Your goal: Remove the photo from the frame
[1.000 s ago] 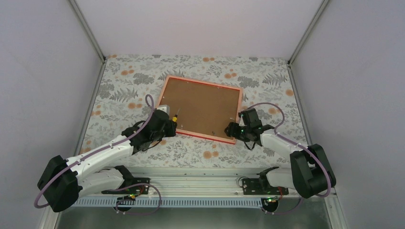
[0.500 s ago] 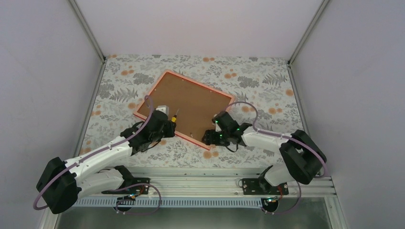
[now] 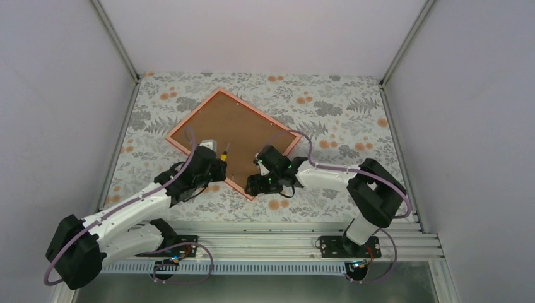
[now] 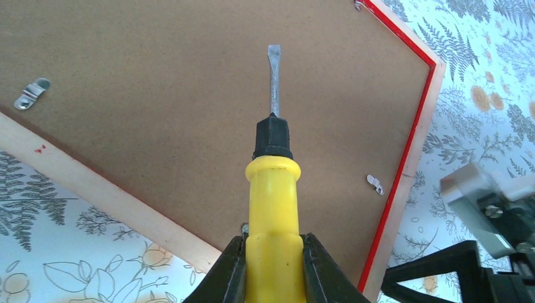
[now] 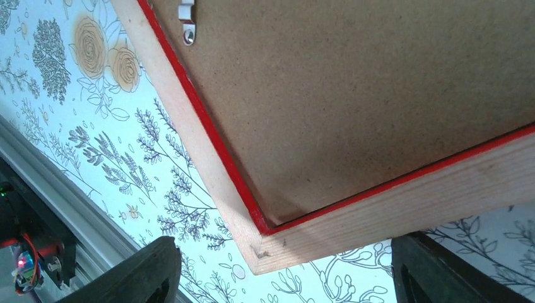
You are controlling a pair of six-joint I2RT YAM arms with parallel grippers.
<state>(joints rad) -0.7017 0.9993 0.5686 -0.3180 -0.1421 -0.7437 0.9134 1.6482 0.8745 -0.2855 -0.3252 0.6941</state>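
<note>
The red frame [image 3: 235,134] lies face down on the floral table, turned like a diamond, with its brown fibreboard backing [image 4: 158,95] up. The photo is hidden under the backing. My left gripper [image 3: 216,166] is shut on a yellow-handled screwdriver [image 4: 272,208]; its blade points over the backing from the frame's near-left edge. My right gripper [image 3: 255,187] is open, its fingers [image 5: 151,271] spread either side of the frame's near corner [image 5: 265,243]. Small metal tabs [image 4: 375,184] hold the backing along the edges.
Another metal tab [image 4: 33,93] sits at the backing's left edge, and one [image 5: 187,25] near the right gripper. A metal rail [image 3: 265,230] runs along the table's near edge. Grey walls enclose the table on three sides.
My right gripper has swept left with the frame's near corner, turning the frame clockwise into a diamond. My left gripper has stayed almost in place with the screwdriver.
</note>
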